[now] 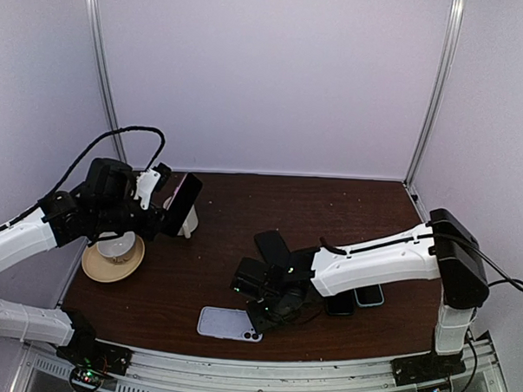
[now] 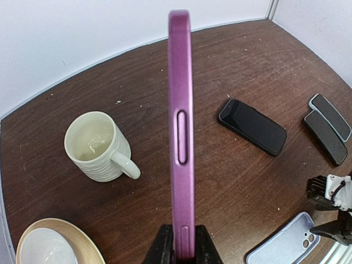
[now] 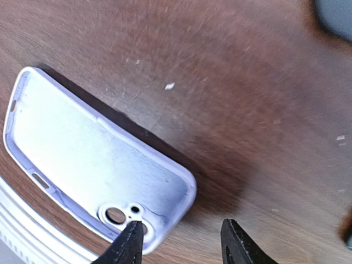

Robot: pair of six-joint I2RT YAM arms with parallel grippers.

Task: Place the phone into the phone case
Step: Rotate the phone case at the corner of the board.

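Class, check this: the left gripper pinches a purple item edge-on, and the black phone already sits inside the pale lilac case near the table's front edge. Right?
No. The pale lilac case is empty, as the right wrist view shows; the black phone lies apart on the table. The left gripper does pinch the purple item.

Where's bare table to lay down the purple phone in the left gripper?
Widest: the far strip behind the mug and black phone, out to the right edge. Smaller: between the saucer and lilac case. Crowded: near right, where the right gripper, that case and two dark slabs cluster.
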